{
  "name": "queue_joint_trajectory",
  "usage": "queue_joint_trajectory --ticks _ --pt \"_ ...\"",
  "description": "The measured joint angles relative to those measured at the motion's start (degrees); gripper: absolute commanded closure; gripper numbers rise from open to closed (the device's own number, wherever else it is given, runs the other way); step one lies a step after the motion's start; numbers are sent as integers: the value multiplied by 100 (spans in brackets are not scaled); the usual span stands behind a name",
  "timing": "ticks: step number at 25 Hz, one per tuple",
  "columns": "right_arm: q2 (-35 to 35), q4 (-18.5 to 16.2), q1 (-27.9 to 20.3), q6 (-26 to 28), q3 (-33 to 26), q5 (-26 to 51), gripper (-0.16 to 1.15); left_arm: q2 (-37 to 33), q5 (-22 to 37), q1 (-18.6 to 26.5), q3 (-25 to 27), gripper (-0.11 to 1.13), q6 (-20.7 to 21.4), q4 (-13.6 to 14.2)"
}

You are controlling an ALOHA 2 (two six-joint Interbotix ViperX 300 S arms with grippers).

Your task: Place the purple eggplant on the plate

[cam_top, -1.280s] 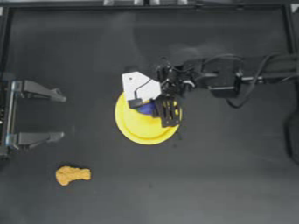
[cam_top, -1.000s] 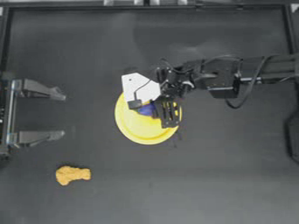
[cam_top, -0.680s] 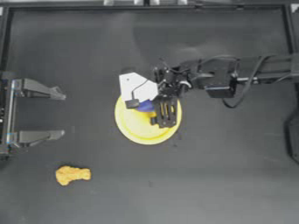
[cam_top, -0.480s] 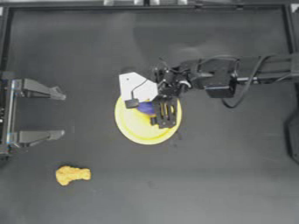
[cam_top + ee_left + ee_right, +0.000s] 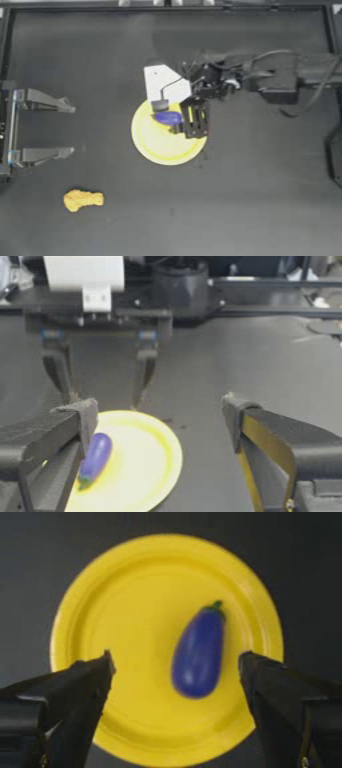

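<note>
The eggplant [image 5: 198, 654] lies on the plate [image 5: 100, 612], right under the right gripper [image 5: 175, 672], whose jaws are wide apart with nothing in them. It should lift straight up so it does not bump the eggplant. The eggplant lies flat, tilted a bit sideways, stem pointing away from the gripper. The left gripper [image 5: 50, 127] waits, jaws apart, at the counter's [image 5: 254, 200] edge.

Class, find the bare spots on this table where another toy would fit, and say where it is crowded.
Bare table lies right of the nugget and above the plate, toward the far edge. It is crowded at the plate: the eggplant lies on it under the open right gripper. The left gripper waits at the left edge.
</note>
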Motion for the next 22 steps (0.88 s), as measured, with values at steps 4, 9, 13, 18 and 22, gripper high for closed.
queue_joint_trajectory --ticks 4,9,13,18,22 --pt "-563 149 0 35 343 -185 -3 -18 0 9 0 -1 -9 0" --pt "-1371 580 35 -26 1046 -809 -3 -53 9 9 0 -1 0 0" --pt "-1951 826 141 -18 1740 -1415 -3 -88 9 9 0 -1 9 0" --pt "-2716 1143 387 -9 2505 -2355 -2 -97 9 9 0 -1 26 9" --pt "-3094 1195 606 0 2909 -2909 -2 -97 18 9 0 -1 35 9"
